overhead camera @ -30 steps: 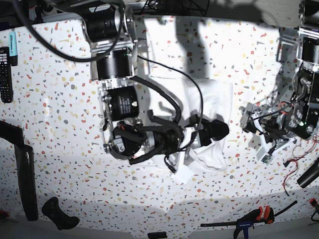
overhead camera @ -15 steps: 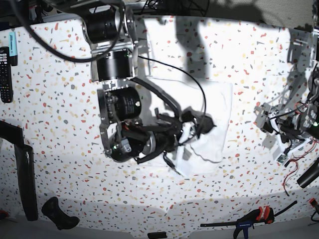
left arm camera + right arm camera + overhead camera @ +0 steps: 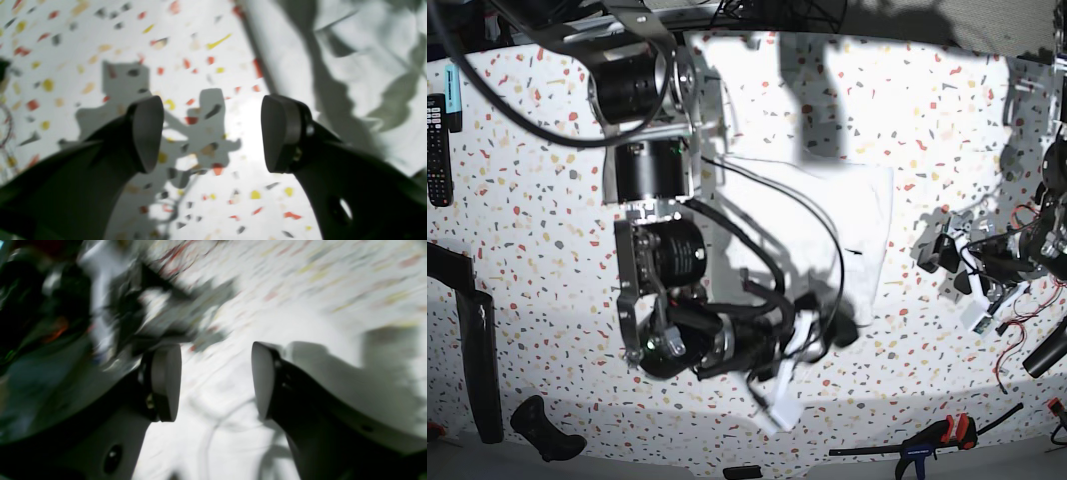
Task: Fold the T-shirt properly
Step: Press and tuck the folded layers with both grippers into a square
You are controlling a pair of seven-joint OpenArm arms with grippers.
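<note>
- One speckled table (image 3: pixel 537 260) carries everything, and its bare surface shows to the left and right of the work.
- Two arms are in the base view: the right arm (image 3: pixel 652 250) fills the left-centre, the left arm (image 3: pixel 1027 250) sits at the right edge. Over the last second the right arm has swung toward the near edge; its wrist view is smeared, which suggests it is moving.
- One T-shirt (image 3: pixel 867 200) lies in the middle of the table as a compact, roughly rectangular white bundle, partly hidden by the right arm. The bunched near corner it had a second ago now looks flatter. I judge that a fold has just been laid and let go, so the task is well along; whether another fold is needed I cannot tell.
- Two grippers. The right gripper (image 3: pixel 827 325) has come off the cloth's near edge, jaws apart with nothing between them; the wrist view shows only white cloth (image 3: pixel 217 433) below. The left gripper (image 3: pixel 947 262) hangs over bare table just right of the shirt, jaws wide apart and empty (image 3: pixel 211 133).
- One clamp (image 3: pixel 937 436) lies at the near right edge and one remote (image 3: pixel 435 150) at the far left.
</note>
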